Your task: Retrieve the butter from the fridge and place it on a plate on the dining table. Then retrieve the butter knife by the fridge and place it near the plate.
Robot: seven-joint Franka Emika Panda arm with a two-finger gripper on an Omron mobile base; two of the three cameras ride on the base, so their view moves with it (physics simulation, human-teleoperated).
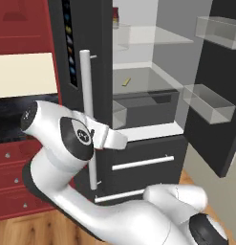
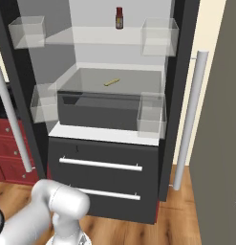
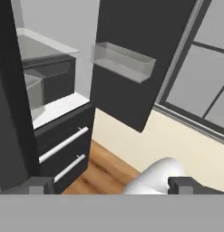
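Butter [image 2: 111, 82] on open fridge [image 2: 105, 143] shelf, red bottle [image 2: 119, 18] above.

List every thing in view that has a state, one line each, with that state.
fridge: both upper doors swung wide open, both lower drawers shut.
butter: lying flat on the middle shelf inside the fridge, untouched.
red bottle: standing upright on the top shelf.
door bins: all empty.
claw: open, holding nothing, well short of the shelves.
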